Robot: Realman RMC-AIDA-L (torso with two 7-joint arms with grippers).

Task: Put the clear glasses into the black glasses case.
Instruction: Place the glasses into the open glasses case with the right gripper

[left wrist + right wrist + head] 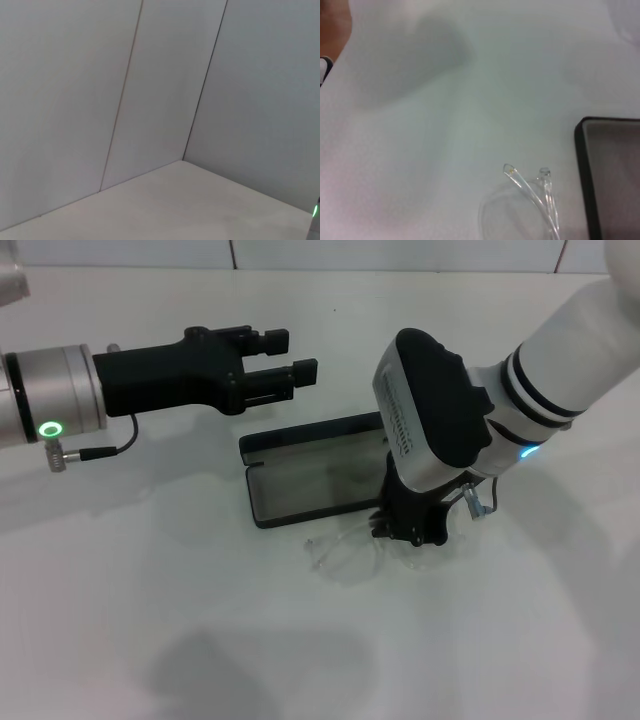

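The black glasses case point(300, 490) lies open in the middle of the white table, grey lining up, its lid standing along the far side; one corner of the case point(610, 175) shows in the right wrist view. The clear glasses point(345, 555) rest on the table just in front of the case, and their thin arms point(530, 190) and one lens show in the right wrist view. My right gripper point(408, 530) is lowered onto the middle of the glasses, covering that part. My left gripper point(285, 355) hovers open and empty above the table, behind and left of the case.
White table point(150, 620) all around, with white wall panels point(150, 75) behind it. A thin cable point(100, 451) hangs from the left wrist. The right arm's shadow falls on the table in front.
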